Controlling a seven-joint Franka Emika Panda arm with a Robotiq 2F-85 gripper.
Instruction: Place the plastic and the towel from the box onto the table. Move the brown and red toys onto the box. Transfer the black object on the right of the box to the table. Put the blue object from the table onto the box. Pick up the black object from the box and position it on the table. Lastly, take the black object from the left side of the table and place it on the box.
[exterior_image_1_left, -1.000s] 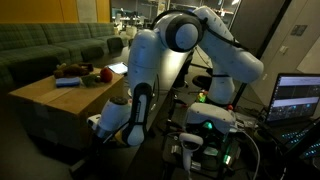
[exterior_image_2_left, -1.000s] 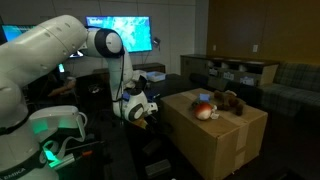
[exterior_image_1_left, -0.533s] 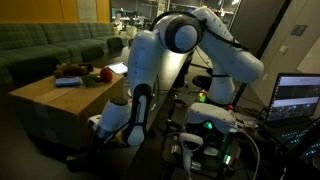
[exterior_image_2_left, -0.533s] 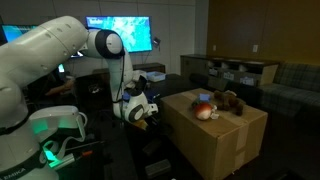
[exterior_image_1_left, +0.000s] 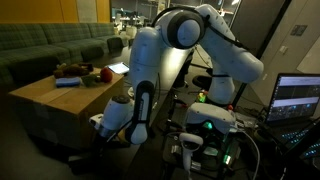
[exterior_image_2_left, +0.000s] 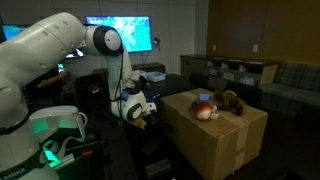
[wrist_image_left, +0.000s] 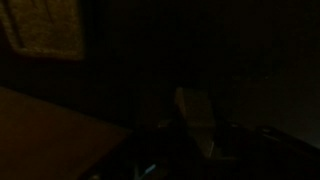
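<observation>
Tan cardboard forms the box (exterior_image_2_left: 215, 138), and its top carries the red toy (exterior_image_2_left: 204, 112) and the brown toy (exterior_image_2_left: 232, 101) close together. In an exterior view the blue object (exterior_image_1_left: 68, 82) also lies on the box top, just beside the brown toy. The gripper (exterior_image_2_left: 141, 113) hangs low beside the box wall, below its top edge. It is dark and small in both exterior views, so I cannot tell if the jaws are released or clenched on something. The wrist view is almost black; a pale upright shape shows, and I cannot name it. Text on the laptop screen (exterior_image_1_left: 298, 98) and the wall screen (exterior_image_2_left: 120, 32) is too small to read.
</observation>
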